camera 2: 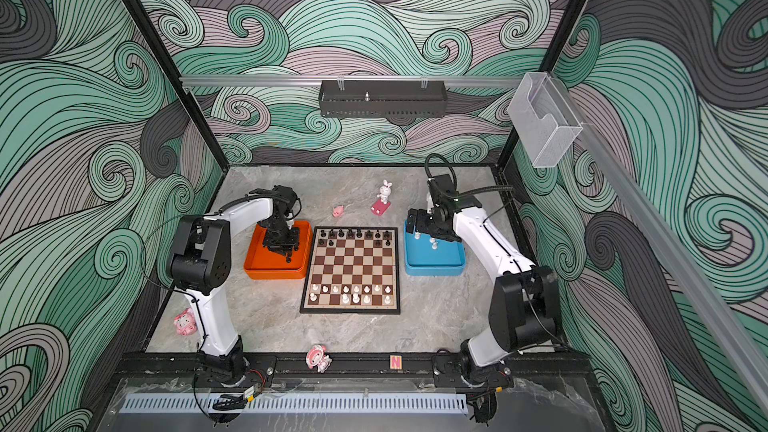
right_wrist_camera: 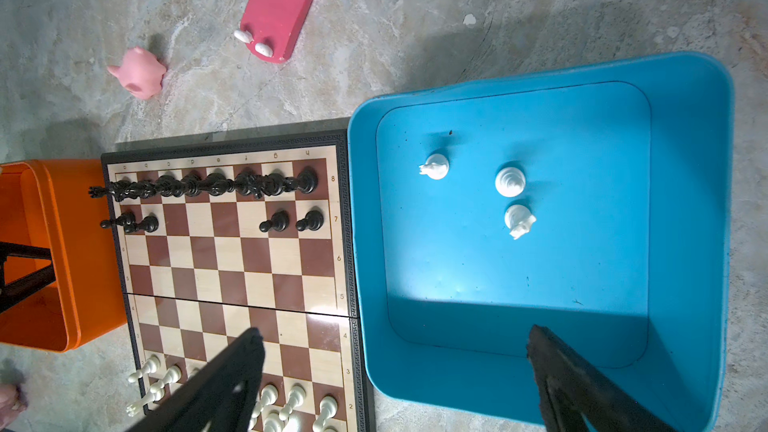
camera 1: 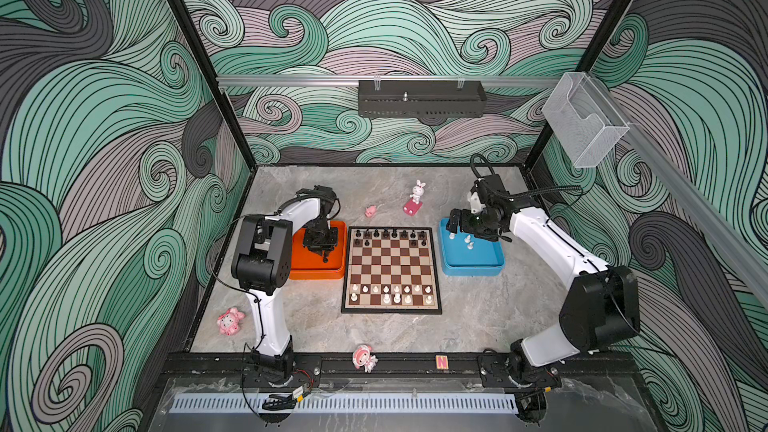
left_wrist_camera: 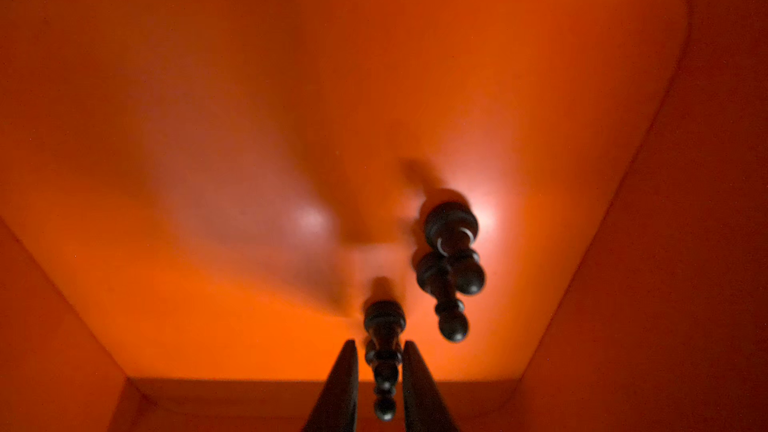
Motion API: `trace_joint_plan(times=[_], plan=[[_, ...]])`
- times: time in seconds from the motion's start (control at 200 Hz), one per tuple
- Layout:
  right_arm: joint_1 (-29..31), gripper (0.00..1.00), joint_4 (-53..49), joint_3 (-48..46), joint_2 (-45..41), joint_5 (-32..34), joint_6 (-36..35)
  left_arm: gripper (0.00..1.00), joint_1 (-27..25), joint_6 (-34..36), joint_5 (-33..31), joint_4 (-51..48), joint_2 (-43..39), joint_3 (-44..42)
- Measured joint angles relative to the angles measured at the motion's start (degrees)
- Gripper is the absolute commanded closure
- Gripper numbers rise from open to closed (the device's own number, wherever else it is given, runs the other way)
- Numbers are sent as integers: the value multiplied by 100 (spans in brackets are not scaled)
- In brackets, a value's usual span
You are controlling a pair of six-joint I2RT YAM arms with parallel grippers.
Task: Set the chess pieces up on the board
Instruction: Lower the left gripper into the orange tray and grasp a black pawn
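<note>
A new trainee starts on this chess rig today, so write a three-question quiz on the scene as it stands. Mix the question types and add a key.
1. Multiple choice: how many white pieces are in the blue tray? A two, B three, C six.
2. True or false: the right pincer is shut on a pawn.
3. Short answer: what colour is the piece between the fingers of the left pincer, and which tray is it in?

Key
1. B.
2. False; it is wide open and empty.
3. Black; the orange tray.
</note>
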Motion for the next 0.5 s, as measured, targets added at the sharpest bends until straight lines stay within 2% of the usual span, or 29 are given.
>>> trace_joint_plan(times=[0.5], plan=[[2, 1, 0, 0, 0, -4, 0, 75, 0, -4, -131, 4, 2, 179]])
